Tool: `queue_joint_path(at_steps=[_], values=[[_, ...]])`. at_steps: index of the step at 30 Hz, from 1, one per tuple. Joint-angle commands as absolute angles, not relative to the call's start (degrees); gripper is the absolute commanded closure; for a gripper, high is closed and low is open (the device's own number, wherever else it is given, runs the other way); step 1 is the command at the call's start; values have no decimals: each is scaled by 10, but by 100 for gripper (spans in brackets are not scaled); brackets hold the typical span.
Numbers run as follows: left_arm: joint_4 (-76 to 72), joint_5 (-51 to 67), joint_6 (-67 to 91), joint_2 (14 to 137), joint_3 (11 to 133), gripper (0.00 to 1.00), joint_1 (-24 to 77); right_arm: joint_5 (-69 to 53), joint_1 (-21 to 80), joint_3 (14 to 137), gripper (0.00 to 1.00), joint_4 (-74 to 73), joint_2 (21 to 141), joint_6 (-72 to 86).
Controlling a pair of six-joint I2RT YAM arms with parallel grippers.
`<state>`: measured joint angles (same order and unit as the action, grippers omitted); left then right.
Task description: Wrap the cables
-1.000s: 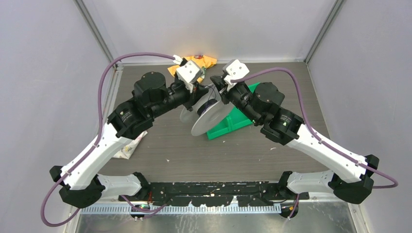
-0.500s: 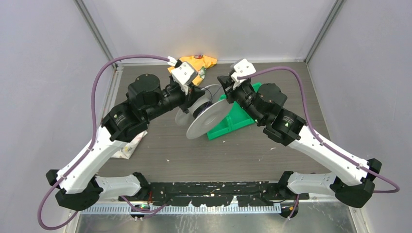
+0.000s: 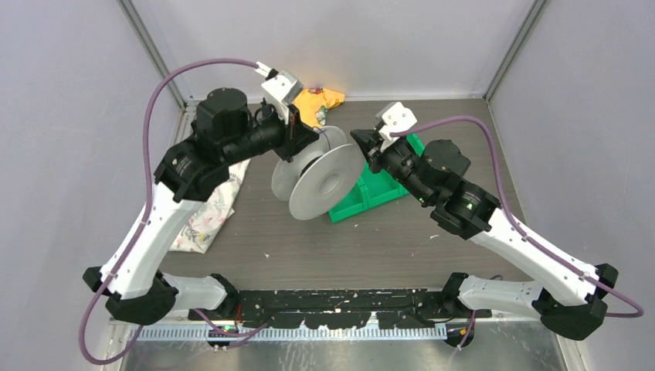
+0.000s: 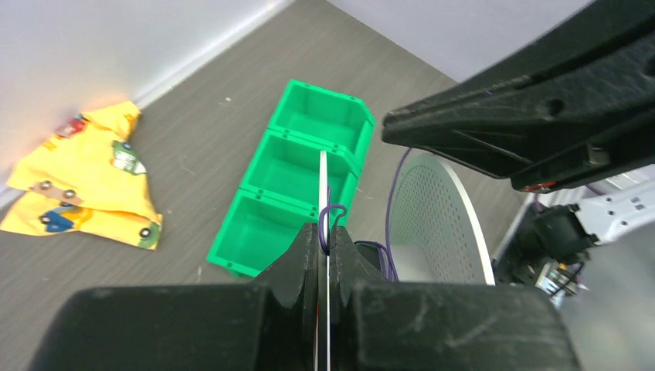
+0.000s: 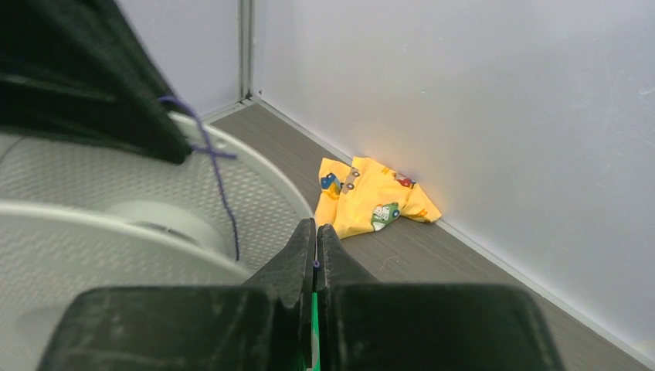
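A big pale spool (image 3: 323,183) is held up, tilted, over the table's middle. My left gripper (image 3: 307,137) is shut on the edge of its far flange; in the left wrist view (image 4: 327,232) the thin white flange edge and a loop of dark purple cable (image 4: 333,216) sit between the jaws. The cable (image 5: 222,188) runs from there down to the spool's core (image 5: 154,219). My right gripper (image 3: 361,145) is just right of the spool, shut on the cable's end, a small purple dot between the jaws (image 5: 316,229).
A green three-compartment bin (image 3: 380,188) stands under and to the right of the spool, also in the left wrist view (image 4: 297,179). A yellow printed cloth (image 3: 320,98) lies at the back wall. A pale patterned cloth (image 3: 207,212) lies at the left edge.
My left arm has risen and swung back-left, carrying the spool left and turning its flange more face-on. My right gripper has drawn back to the right, away from the spool.
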<state>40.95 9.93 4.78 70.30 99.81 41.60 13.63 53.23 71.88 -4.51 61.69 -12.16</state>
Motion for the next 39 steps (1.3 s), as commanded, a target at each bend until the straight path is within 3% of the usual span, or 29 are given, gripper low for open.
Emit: queue_joint_path(at_steps=[1,8,16,29,39], values=[[434,250,91,746,1072,100,378,59,525,693,100,-68,572,-122],[440,402,113,796,1084,100,340,-7,516,659,100,-114,527,-82],[413,450,135,784,1018,100,314,-48,515,608,100,-104,528,-40],[267,479,247,678,750,100,197,-209,516,534,100,78,700,110],[190,452,272,738,670,100,164,-235,516,511,100,190,829,146]])
